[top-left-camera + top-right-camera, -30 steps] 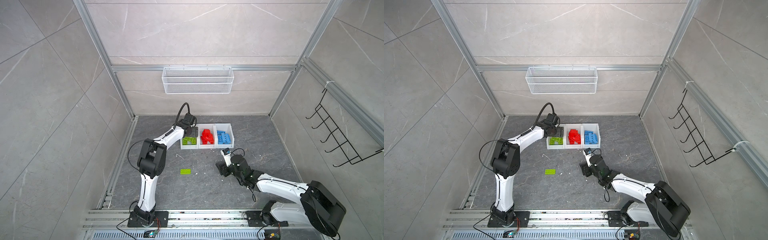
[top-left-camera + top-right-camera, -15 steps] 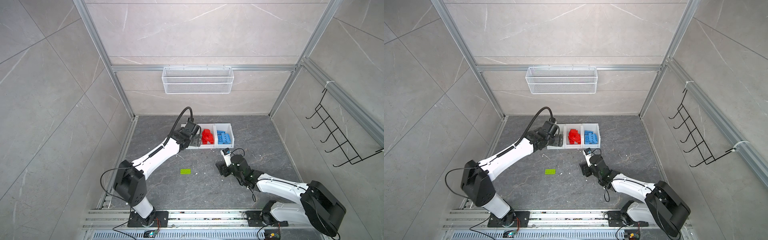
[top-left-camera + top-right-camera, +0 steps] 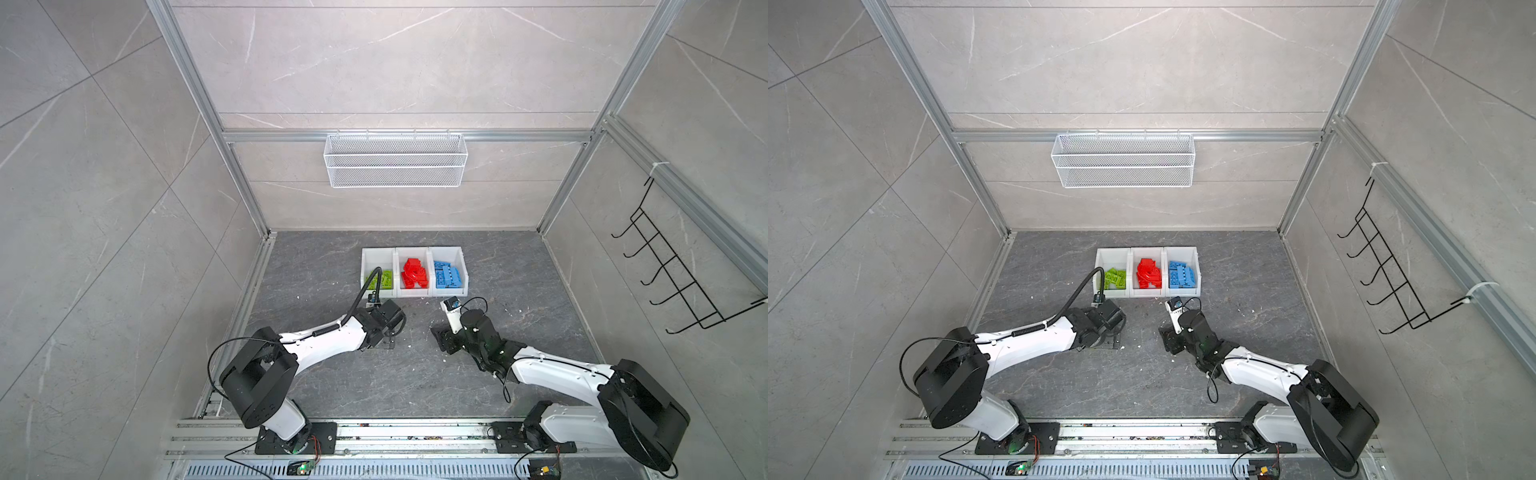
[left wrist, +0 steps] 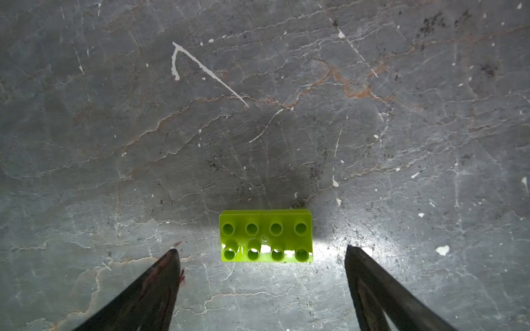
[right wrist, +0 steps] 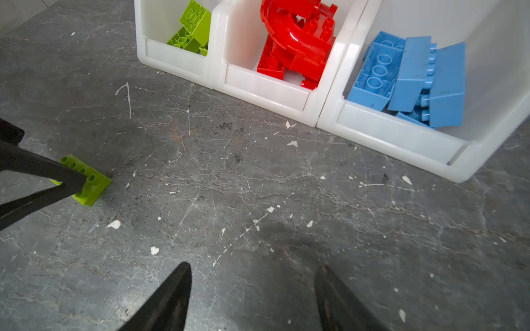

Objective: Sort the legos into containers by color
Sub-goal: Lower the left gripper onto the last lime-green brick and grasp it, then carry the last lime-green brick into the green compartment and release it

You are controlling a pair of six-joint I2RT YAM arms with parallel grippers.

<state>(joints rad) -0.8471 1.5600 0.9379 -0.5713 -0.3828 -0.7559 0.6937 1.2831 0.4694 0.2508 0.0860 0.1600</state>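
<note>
One lime green lego [image 4: 265,236] lies studs-up on the grey floor. My left gripper [image 4: 262,250] hangs open right over it, one fingertip off each short end, neither touching. In both top views this gripper [image 3: 384,340] hides the brick. In the right wrist view the brick [image 5: 93,184] shows behind a left finger [image 5: 57,174]. The containers [image 3: 376,258] stand in a row behind, holding green legos [image 3: 384,279], red legos [image 3: 413,274] and blue legos [image 3: 448,276]. My right gripper [image 5: 254,266] is open and empty over bare floor, low in front of the blue bin [image 5: 395,131].
A white wire mesh basket [image 3: 395,166] hangs on the back wall. A black hook rack [image 3: 681,270] is mounted on the right wall. The two arms reach low over the floor, their grippers [image 3: 1169,340] a short way apart. White specks dot the floor.
My left arm has swung back from over the green bin and come down over the loose green brick on the floor. The right arm has not moved.
</note>
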